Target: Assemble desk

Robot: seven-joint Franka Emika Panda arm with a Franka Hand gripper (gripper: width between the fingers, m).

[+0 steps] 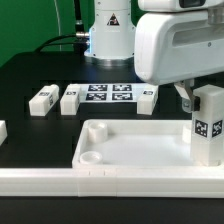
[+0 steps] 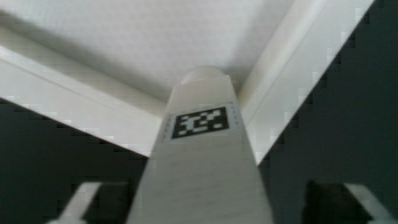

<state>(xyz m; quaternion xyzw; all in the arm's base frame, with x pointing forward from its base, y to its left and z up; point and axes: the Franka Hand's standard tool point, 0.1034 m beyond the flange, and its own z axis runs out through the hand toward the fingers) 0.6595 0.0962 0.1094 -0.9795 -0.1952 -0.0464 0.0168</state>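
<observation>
Straddling the upright leg [image 1: 208, 125], the gripper [image 2: 210, 205] has its jaws apart: in the wrist view a dark gap shows between the leg and each of the fingers [image 2: 80, 203], so no clamp looks made. The leg stands directly beneath the gripper, tag facing outward, with its lower end by the wall of the desk top [image 1: 140, 148], which spreads out below the gripper. Whether the foot sits in a socket or just beside the tray I cannot tell. The step in hand appears to be taking hold of this leg. To do it well, the jaws should meet both flat faces at once, so the gripper wants centring over the leg first; a one-sided touch would likely tip or twist it. Gripping high leaves the lower end free to enter a round corner socket [image 1: 95, 157], right by the leg. Three more legs [image 1: 42, 100], [image 1: 70, 100] and [image 1: 147, 95] lie on the tabletop [image 1: 30, 75] beyond the gripper, around the marker board [image 1: 108, 95], well clear of this grasp.
</observation>
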